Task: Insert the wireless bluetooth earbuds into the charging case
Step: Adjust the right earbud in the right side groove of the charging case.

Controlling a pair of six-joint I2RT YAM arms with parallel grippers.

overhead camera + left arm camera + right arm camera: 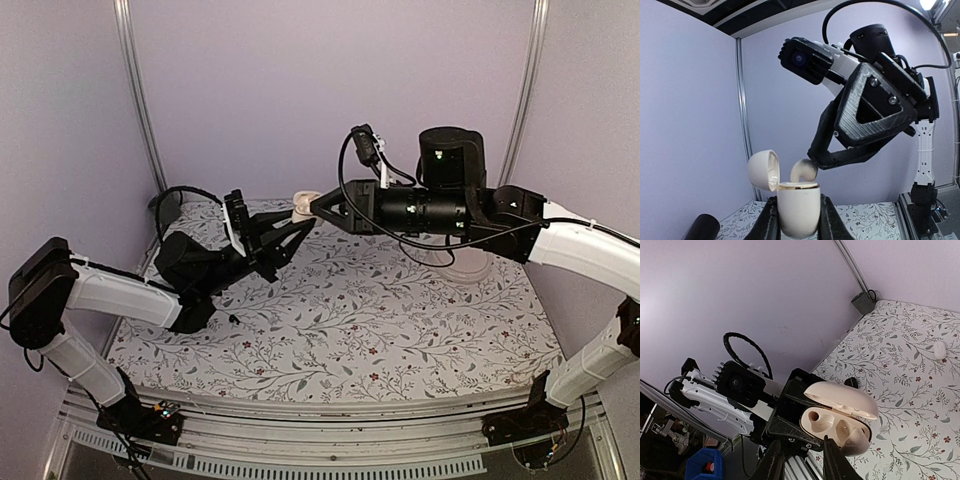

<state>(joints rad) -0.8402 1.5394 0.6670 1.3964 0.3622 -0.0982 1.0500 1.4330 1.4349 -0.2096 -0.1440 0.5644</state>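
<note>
Earbud (804, 170) sticking out of open case (798, 210)
Right tool (812, 162) is part open beside it, left tool (799, 221) is gripping case; one socket showing empty.

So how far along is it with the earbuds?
Done: the charging case is open, lid up, gripped by the left hand. In hand: the right hand holds nothing; a pale earbud rests in the case's mouth. Left: only one well looks empty in the right wrist view, and this bud must go further into the other; a small white thing on the tablecloth may be the second.
</note>
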